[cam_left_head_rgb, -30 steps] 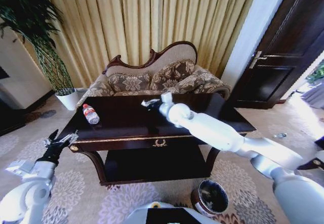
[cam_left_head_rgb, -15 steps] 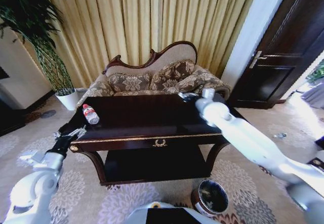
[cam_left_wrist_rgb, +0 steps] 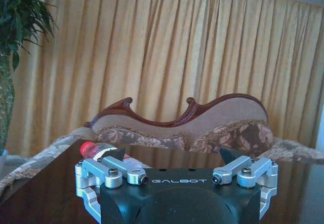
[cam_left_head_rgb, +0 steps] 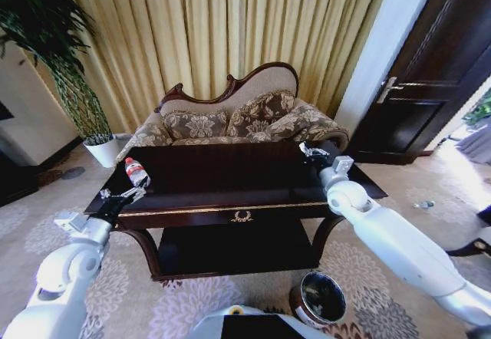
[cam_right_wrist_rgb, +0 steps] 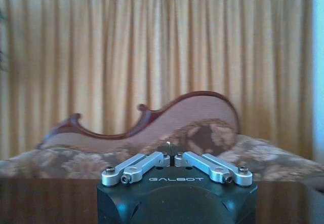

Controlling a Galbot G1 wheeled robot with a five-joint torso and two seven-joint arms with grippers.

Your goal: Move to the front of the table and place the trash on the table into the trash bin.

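The left gripper (cam_left_head_rgb: 129, 195), with fingers spread open, has been brought up to the table (cam_left_head_rgb: 230, 176) edge, so a grasp seems near. Just beyond it the bottle (cam_left_head_rgb: 137, 172) lies on its side, long axis running away, red cap at the far end. Since a second ago the right gripper (cam_left_head_rgb: 308, 151), fingers closed together, has been swung to the table's far right corner.

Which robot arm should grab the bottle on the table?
Probably the left. Its end effector is open near the table's left front edge, close to the bottle. The right end effector is shut, over the table's far right side.
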